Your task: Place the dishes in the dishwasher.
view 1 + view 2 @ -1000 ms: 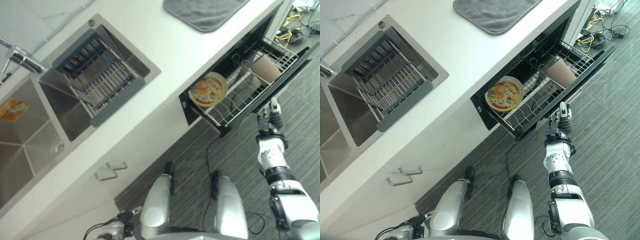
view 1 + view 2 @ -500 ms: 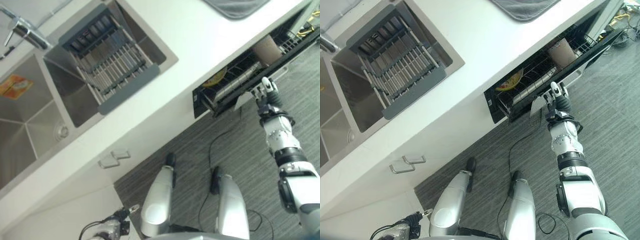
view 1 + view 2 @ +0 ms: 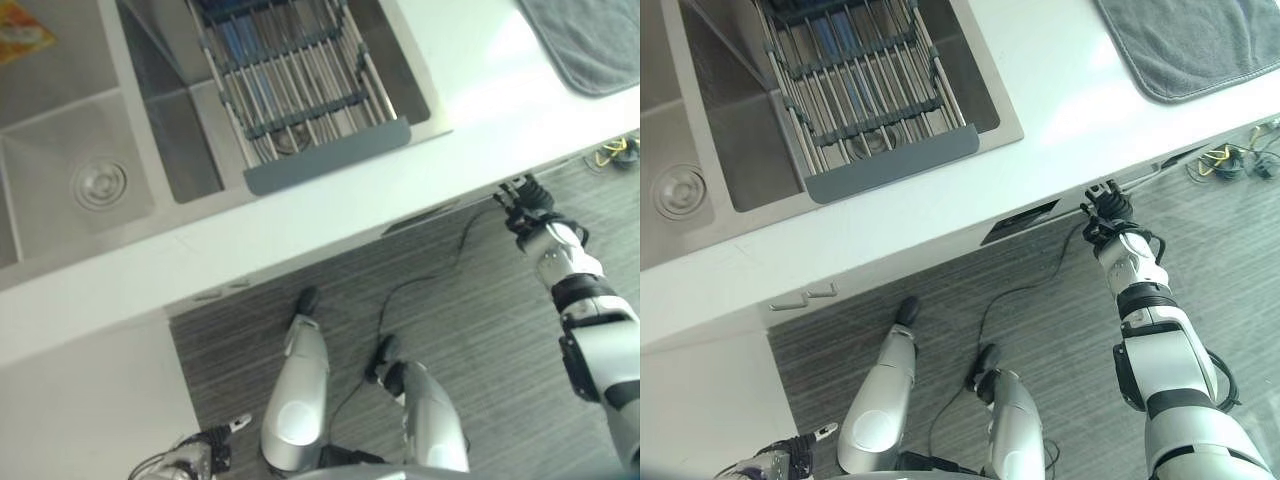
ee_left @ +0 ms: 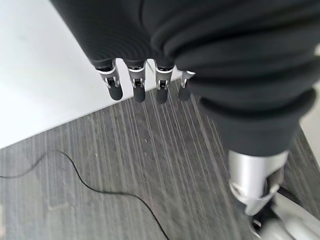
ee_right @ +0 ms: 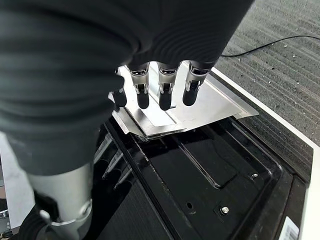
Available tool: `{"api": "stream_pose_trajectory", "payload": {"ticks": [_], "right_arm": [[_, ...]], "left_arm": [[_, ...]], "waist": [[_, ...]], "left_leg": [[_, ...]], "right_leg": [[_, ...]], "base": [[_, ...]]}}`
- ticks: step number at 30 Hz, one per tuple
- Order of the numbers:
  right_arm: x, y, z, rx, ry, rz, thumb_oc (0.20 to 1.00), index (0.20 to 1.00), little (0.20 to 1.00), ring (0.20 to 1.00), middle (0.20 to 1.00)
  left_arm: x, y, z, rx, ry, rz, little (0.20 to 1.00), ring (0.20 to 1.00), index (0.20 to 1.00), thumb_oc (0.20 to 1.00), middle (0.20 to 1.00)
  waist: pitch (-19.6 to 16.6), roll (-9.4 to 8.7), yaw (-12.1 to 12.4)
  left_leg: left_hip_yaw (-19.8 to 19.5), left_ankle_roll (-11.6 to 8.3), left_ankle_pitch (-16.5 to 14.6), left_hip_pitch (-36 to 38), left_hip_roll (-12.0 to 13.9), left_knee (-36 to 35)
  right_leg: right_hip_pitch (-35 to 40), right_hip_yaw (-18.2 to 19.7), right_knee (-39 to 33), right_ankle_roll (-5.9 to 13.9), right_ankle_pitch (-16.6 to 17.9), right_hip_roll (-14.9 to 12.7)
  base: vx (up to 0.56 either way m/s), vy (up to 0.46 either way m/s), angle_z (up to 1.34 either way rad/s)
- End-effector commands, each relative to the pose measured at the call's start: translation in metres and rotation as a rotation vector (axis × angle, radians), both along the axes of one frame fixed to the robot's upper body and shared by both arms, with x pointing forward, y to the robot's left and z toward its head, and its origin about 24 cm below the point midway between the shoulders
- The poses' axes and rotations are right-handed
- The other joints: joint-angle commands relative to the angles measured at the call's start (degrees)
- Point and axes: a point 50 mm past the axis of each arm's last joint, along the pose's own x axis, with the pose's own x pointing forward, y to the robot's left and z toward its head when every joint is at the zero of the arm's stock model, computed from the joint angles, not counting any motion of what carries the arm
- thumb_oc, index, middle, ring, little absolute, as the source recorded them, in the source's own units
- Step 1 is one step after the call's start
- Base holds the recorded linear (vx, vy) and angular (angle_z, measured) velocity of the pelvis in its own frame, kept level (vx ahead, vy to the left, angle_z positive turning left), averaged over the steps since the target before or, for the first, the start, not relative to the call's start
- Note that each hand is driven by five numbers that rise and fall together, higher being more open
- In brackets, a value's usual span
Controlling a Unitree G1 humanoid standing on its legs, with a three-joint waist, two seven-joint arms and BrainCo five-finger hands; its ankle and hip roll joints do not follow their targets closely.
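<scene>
The dishwasher drawer (image 3: 1020,214) is pushed almost fully in under the white counter (image 3: 1060,130); only a narrow dark slot of it shows. The plate and the cup are hidden inside. My right hand (image 3: 1106,207) is up at the drawer's front, just below the counter edge. In the right wrist view its straight fingers (image 5: 165,95) rest on a silver metal plate (image 5: 210,107) above a black inner panel (image 5: 200,170). My left hand (image 4: 135,82) hangs open over the grey floor beside a white cabinet, holding nothing.
A steel sink (image 3: 90,120) lies in the counter with a grey drying rack (image 3: 300,90) across its right basin. A grey mat (image 3: 590,50) lies at the counter's right end. A cabinet handle (image 3: 215,293) sits below the counter; loose cables (image 3: 612,152) lie on the floor.
The drawer, pulled out with plate and cup showing a second ago, has slid in under the counter, my right hand following it. The camera has also shifted.
</scene>
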Motion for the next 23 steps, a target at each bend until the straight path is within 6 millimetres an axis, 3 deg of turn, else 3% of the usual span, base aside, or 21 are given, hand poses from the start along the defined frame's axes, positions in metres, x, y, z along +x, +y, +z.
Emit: {"api": "stream_pose_trajectory", "payload": {"ticks": [1, 4, 6, 9, 10, 13, 16, 19, 23], "right_arm": [[0.026, 0.095, 0.152, -0.078, -0.539, 0.353, 1.0, 1.0, 1.0, 1.0, 1.0], [0.027, 0.096, 0.147, -0.09, -0.507, 0.354, 1.0, 1.0, 1.0, 1.0, 1.0], [0.029, 0.093, 0.105, -0.005, -0.404, 0.316, 1.0, 1.0, 1.0, 1.0, 1.0], [0.014, 0.102, 0.014, 0.01, -0.201, 0.345, 1.0, 1.0, 1.0, 1.0, 1.0], [0.012, 0.102, 0.007, 0.016, -0.181, 0.337, 1.0, 1.0, 1.0, 1.0, 1.0], [-0.02, 0.098, -0.07, 0.044, -0.023, 0.297, 1.0, 1.0, 1.0, 1.0, 1.0], [-0.07, 0.074, -0.144, 0.124, 0.177, 0.183, 1.0, 1.0, 1.0, 1.0, 1.0], [-0.117, 0.051, -0.19, 0.131, 0.37, 0.125, 1.0, 1.0, 1.0, 1.0, 1.0], [-0.172, 0.025, -0.226, 0.121, 0.553, -0.015, 1.0, 1.0, 1.0, 1.0, 1.0]], "left_arm": [[0.007, 0.009, 0.006, 0.028, -0.001, -0.106, 1.0, 1.0, 1.0, 1.0, 1.0], [0.009, 0.008, 0.007, 0.006, -0.024, -0.111, 1.0, 1.0, 1.0, 1.0, 1.0], [0.01, 0.002, 0.005, -0.011, -0.07, -0.098, 1.0, 1.0, 1.0, 1.0, 1.0], [0.001, -0.013, -0.003, -0.067, -0.069, -0.061, 1.0, 1.0, 1.0, 1.0, 1.0], [0.0, -0.014, -0.003, -0.072, -0.072, -0.057, 1.0, 1.0, 1.0, 1.0, 1.0], [-0.005, -0.025, -0.008, -0.124, -0.084, 0.014, 1.0, 1.0, 1.0, 1.0, 1.0], [-0.006, -0.038, -0.011, -0.178, -0.112, 0.038, 1.0, 1.0, 1.0, 1.0, 1.0], [-0.008, -0.046, -0.013, -0.219, -0.12, 0.045, 1.0, 1.0, 1.0, 1.0, 1.0], [-0.005, -0.041, -0.01, -0.144, -0.168, -0.007, 1.0, 1.0, 1.0, 1.0, 1.0]], "waist": [[-1.3, 3.24, 5.2], [-1.4, 3.16, 5.2], [-2.2, 3.6, 4.4], [-4.4, 3.47, 1.9], [-4.5, 3.46, 1.7], [-6.8, 3.23, -1.3], [-9.2, 3.63, -4.5], [-11.2, 4.22, -6.5], [-13.8, 4.58, -9.3]], "left_leg": [[1.3, 4.51, -1.9, 3.0, -4.2, -4.0], [1.1, 4.45, -1.5, 3.5, -4.2, -5.0], [1.0, 4.2, 0.5, 5.1, -3.4, -7.7], [3.4, 2.87, 2.7, 9.8, -1.0, -14.6], [3.7, 2.77, 2.9, 10.1, -0.8, -15.1], [6.3, 1.52, 4.4, 12.1, 1.3, -19.6], [8.7, 0.95, 4.1, 14.2, 2.4, -21.1], [10.1, 1.17, 3.2, 16.3, 2.5, -21.4], [12.1, 1.22, 2.3, 19.6, 3.2, -21.9]], "right_leg": [[4.8, -3.4, 2.4, -0.22, -4.3, 2.3], [5.4, -3.3, 1.2, -0.1, -4.0, 2.6], [7.2, -3.3, -2.9, 0.01, -1.3, 3.2], [11.6, -2.2, -11.3, 1.19, 1.6, 3.7], [11.9, -2.1, -11.8, 1.3, 1.8, 3.7], [14.0, -1.2, -17.0, 2.13, 3.7, 3.8], [15.7, 0.3, -20.3, 2.83, 5.3, 2.9], [16.7, 1.8, -21.8, 3.47, 6.2, 2.1], [18.9, 3.3, -23.7, 4.3, 7.2, 1.4]], "base": [[0.0, -0.01, 0.04], [-0.04, 0.022, 0.13], [-0.09, 0.086, 0.05], [0.04, 0.052, 0.03], [0.02, 0.042, -0.16], [0.0, 0.021, -0.18], [-0.01, 0.039, -0.19], [0.02, 0.057, -0.35], [0.05, -0.03, -0.27]]}}
